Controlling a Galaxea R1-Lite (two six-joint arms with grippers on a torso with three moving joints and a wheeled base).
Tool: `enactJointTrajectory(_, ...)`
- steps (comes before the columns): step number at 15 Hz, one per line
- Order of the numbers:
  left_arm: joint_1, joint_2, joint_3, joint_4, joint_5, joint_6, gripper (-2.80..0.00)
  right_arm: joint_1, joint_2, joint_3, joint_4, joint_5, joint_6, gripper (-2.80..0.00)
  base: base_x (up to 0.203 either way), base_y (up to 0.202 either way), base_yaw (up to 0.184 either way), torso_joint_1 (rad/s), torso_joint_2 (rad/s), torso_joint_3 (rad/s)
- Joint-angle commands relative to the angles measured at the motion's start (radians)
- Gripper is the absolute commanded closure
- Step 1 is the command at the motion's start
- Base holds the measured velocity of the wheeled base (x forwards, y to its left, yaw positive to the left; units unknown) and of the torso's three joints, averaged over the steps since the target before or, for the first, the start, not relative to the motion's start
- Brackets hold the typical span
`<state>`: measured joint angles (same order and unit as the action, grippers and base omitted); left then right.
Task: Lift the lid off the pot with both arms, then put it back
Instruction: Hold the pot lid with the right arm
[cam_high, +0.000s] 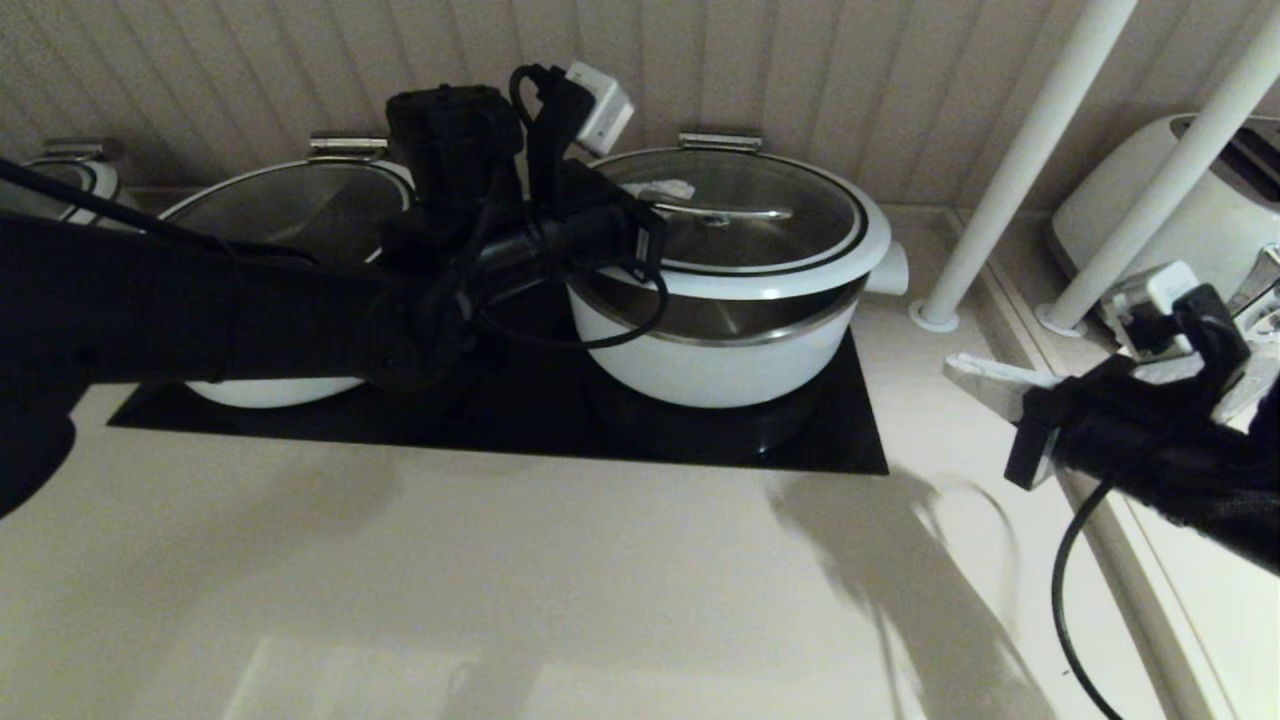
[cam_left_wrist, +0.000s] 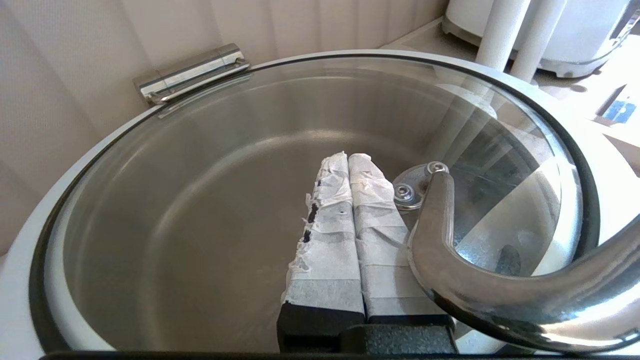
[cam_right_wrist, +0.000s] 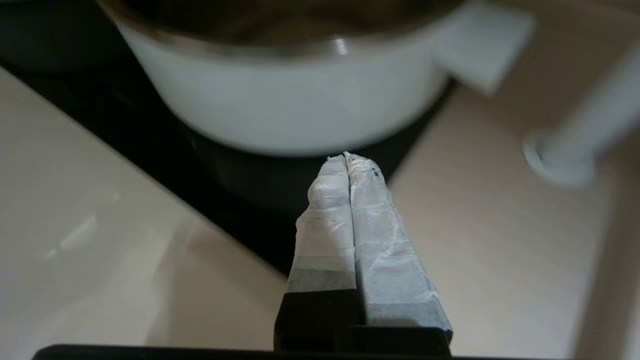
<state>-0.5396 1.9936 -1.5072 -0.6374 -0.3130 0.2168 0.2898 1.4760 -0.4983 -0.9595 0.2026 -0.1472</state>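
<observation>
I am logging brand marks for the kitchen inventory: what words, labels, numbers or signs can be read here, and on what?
None can be read: the glass lid with its curved steel handle, the white pot, the black cooktop and the white toaster show no legible text.

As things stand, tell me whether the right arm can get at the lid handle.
Probably yes. The right pincer, shut, sits low beside the pot, off the cooktop, with open counter between. The lid handle is bare on that side; the left pincer lies shut beside its other end.
</observation>
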Motion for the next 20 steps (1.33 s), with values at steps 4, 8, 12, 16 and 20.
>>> enactJointTrajectory(4,-0.002,0.007,-0.004,-0.007,-0.001,0.001,0.00,0.123,0.151,-0.144,-0.011,-0.009,-0.016,0.00,0.000,0.000,0.000,0.000,0.00,0.000)
enactJointTrajectory(8,-0.002,0.007,-0.004,-0.007,-0.001,-0.001,0.00,0.183,0.235,-0.174,-0.122,-0.018,-0.020,0.00,0.000,0.000,0.000,0.000,0.00,0.000)
enactJointTrajectory(12,-0.002,0.007,-0.004,-0.007,-0.001,-0.001,0.00,0.179,0.267,-0.223,-0.139,-0.021,-0.014,0.00,0.000,0.000,0.000,0.000,0.00,0.000)
enactJointTrajectory(16,-0.002,0.005,-0.003,-0.007,-0.001,-0.001,0.00,0.167,0.325,-0.302,-0.154,-0.042,-0.014,0.00,0.000,0.000,0.000,0.000,0.00,0.000)
enactJointTrajectory(20,-0.002,0.005,-0.002,-0.007,-0.001,-0.001,0.00,0.152,0.398,-0.388,-0.226,-0.086,-0.017,0.00,0.000,0.000,0.000,0.000,0.00,0.000)
